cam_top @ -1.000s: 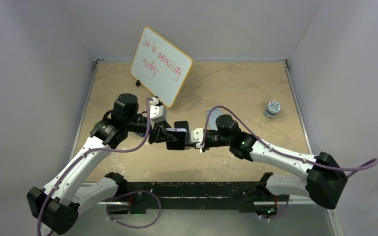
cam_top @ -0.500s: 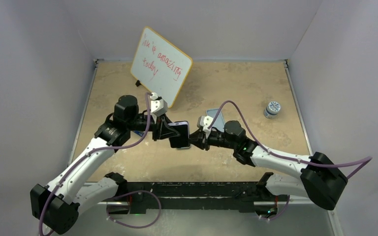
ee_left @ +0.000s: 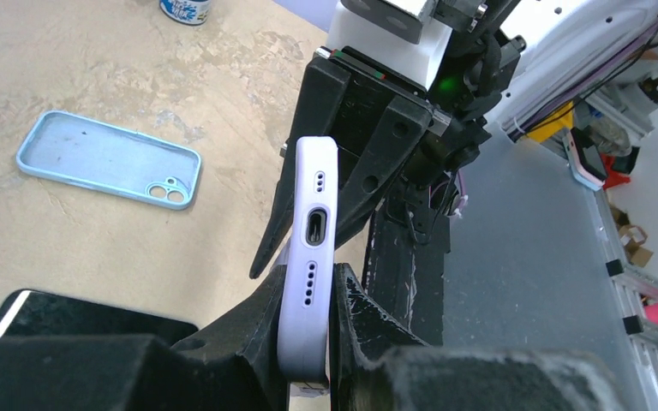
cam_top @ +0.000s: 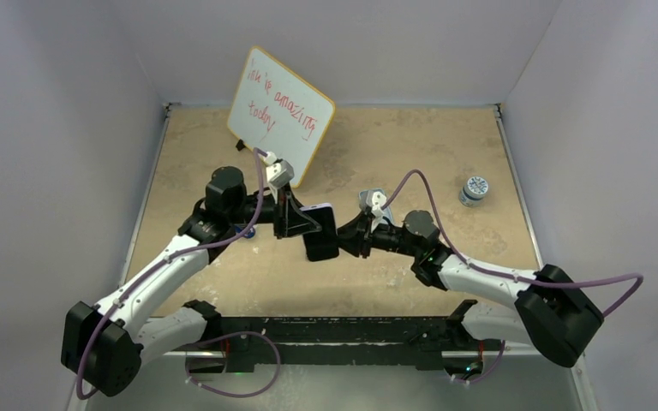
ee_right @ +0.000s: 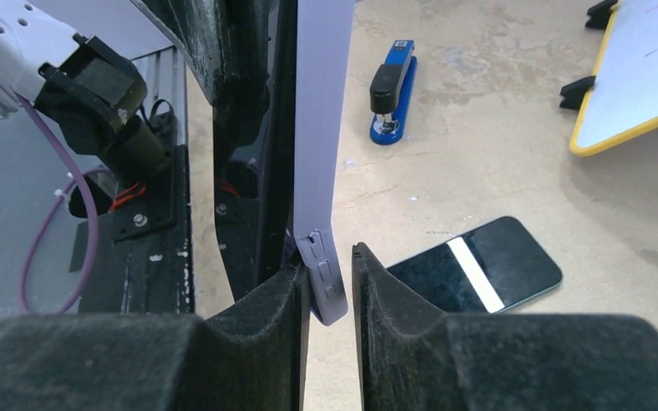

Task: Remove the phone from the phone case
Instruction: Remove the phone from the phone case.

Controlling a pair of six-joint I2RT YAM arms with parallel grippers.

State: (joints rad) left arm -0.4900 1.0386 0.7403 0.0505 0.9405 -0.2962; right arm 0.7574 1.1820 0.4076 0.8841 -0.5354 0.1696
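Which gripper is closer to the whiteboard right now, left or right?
Left. The left gripper sits just in front of the whiteboard's lower corner, clamped on the phone. The right gripper is closing on the phone's opposite side, farther over to the right of the board.

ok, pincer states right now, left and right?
Left pincer: closed on the lavender phone, at its port end.
Right pincer: still closing on the lavender phone's button edge.

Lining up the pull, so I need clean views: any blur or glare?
Top view: even light, sharp. Left wrist: fingers blurred, held phone sharp. Right wrist: fingers blurred too, glare stripe on the black phone.
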